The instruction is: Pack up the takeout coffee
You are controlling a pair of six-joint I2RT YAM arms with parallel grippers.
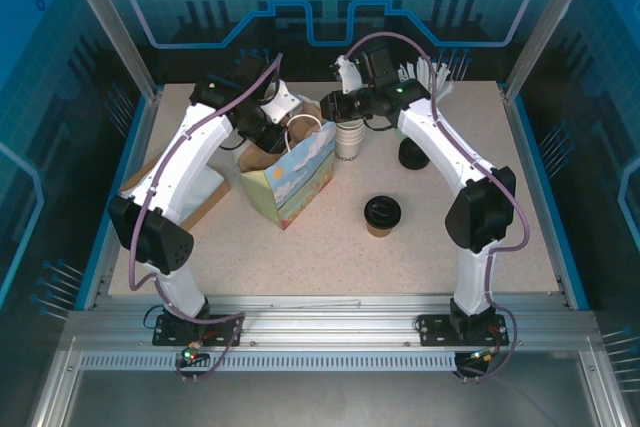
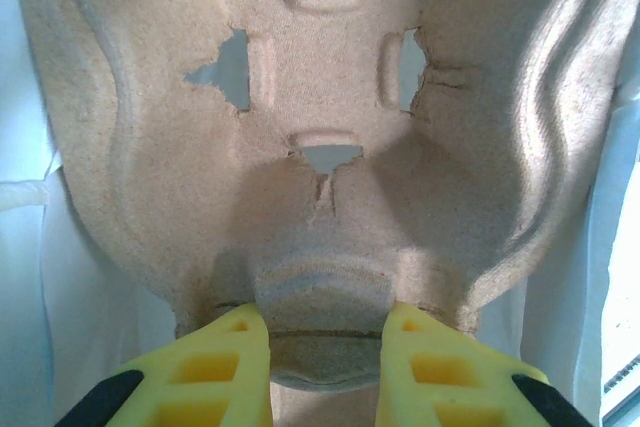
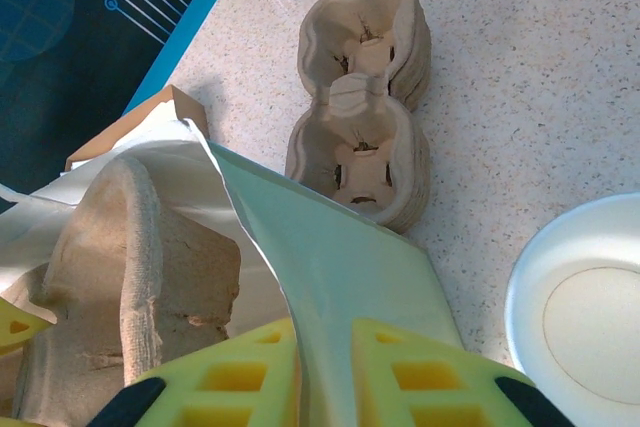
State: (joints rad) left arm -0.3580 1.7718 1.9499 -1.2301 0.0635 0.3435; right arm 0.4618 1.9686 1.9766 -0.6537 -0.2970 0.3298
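Top external view: takeout coffee (image 1: 381, 215) is seen upright on table (image 1: 300, 259), just right of paper bag (image 1: 295, 182). Left gripper (image 2: 325, 314) is clamped on pulp carrier (image 2: 330, 97) & right gripper (image 3: 325, 332) is open around bag's rim.

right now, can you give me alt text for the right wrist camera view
The right claw is open around the top edge of a paper bag, with a moulded pulp cup carrier standing inside it. Beyond the bag, a stack of two-cup pulp carriers lies on the speckled table, and an empty white paper cup sits at the right edge.
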